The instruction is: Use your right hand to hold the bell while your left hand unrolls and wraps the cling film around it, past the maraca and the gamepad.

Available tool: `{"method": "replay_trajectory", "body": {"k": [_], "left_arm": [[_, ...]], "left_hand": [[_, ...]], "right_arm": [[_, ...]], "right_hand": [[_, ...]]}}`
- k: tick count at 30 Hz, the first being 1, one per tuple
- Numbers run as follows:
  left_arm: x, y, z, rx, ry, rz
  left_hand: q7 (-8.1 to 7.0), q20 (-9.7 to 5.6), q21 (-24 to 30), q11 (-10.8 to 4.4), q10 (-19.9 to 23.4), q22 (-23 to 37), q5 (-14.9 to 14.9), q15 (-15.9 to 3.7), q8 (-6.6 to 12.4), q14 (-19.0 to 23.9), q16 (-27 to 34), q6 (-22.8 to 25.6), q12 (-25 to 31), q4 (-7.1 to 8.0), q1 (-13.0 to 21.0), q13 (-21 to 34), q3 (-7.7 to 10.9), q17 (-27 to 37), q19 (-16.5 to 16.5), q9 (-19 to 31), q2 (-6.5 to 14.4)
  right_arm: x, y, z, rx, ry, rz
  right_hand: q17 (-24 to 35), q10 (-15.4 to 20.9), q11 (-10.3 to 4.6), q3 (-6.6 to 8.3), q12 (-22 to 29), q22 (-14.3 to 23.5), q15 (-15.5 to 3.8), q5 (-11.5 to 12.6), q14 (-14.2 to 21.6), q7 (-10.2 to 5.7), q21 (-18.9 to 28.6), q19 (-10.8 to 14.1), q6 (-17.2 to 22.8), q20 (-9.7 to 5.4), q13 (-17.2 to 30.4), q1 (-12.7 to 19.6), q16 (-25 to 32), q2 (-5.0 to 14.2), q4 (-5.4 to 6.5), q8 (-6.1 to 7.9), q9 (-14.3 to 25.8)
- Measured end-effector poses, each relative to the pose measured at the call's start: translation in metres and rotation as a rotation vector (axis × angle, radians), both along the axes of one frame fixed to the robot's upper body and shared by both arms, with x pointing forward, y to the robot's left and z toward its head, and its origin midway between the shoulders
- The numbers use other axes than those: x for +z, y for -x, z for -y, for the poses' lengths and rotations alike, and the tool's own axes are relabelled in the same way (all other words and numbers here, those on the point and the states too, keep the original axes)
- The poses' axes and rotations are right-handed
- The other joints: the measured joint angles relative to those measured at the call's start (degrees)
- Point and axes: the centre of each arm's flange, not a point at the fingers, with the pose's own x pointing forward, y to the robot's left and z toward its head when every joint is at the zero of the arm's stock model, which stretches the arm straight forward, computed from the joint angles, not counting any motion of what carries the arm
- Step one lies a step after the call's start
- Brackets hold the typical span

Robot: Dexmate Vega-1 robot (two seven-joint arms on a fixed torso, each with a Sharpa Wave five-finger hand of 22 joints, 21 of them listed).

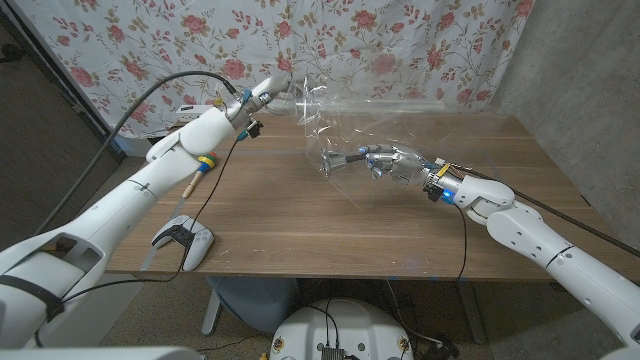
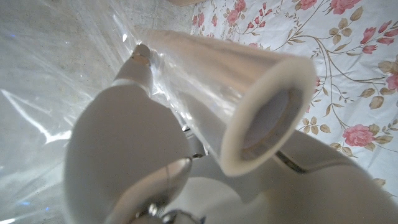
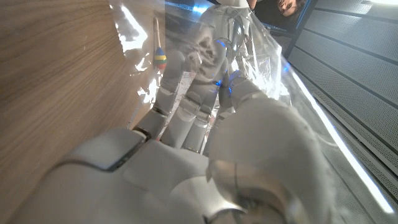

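My right hand grips the bell near the table's middle, with clear film bunched around both. From the bell the cling film stretches up and left to the roll, which my left hand holds raised above the middle of the table's back edge. In the left wrist view the roll lies across my left hand, its cardboard core end showing. The right wrist view has film draped over my right hand. The maraca lies partly under my left arm. The white gamepad sits near the front left edge.
A floral curtain hangs behind the table. A black cable loops over my left arm. Grey wall panels stand at the right. The maraca shows far off in the right wrist view.
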Motion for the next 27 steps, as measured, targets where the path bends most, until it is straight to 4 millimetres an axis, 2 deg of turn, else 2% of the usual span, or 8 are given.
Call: {"method": "replay_trajectory", "body": {"k": [13, 27], "left_arm": [[-0.006, 0.002, -0.004, -0.035, 0.020, -0.008], [-0.010, 0.014, -0.005, -0.062, 0.019, 0.004]], "left_hand": [[0.00, 0.01, 0.0, 0.12, 0.1, 0.0, 0.1, 0.00, -0.29, 0.0, 0.0, 0.0, -0.3, 0.00, 0.0, 1.2, 0.00, 0.0, 0.0, 0.5, 0.0], [0.01, 0.02, 0.0, 0.11, 0.1, 0.0, 0.1, 0.00, -0.34, 0.0, -0.4, 0.0, -0.3, 0.00, 0.0, 1.7, 0.00, 0.0, 0.0, 0.8, 0.0]], "right_arm": [[-0.002, -0.006, -0.003, -0.016, 0.005, -0.015], [-0.006, -0.010, -0.003, -0.052, -0.005, -0.035]], "right_hand": [[0.0, 0.1, 0.10, 0.00, 0.0, 0.0, 0.00, 0.0, 0.0, -0.01, 0.0, 0.0, 0.0, 0.00, 0.0, 0.0, 0.0, 0.00, 0.00, 0.00, 0.0], [0.0, 0.1, 0.11, 0.00, 0.0, 0.0, 0.00, 0.0, 0.0, -0.02, 0.0, 0.0, 0.0, 0.00, 0.2, 0.0, 0.0, 0.00, 0.00, 0.00, 0.0]]}}
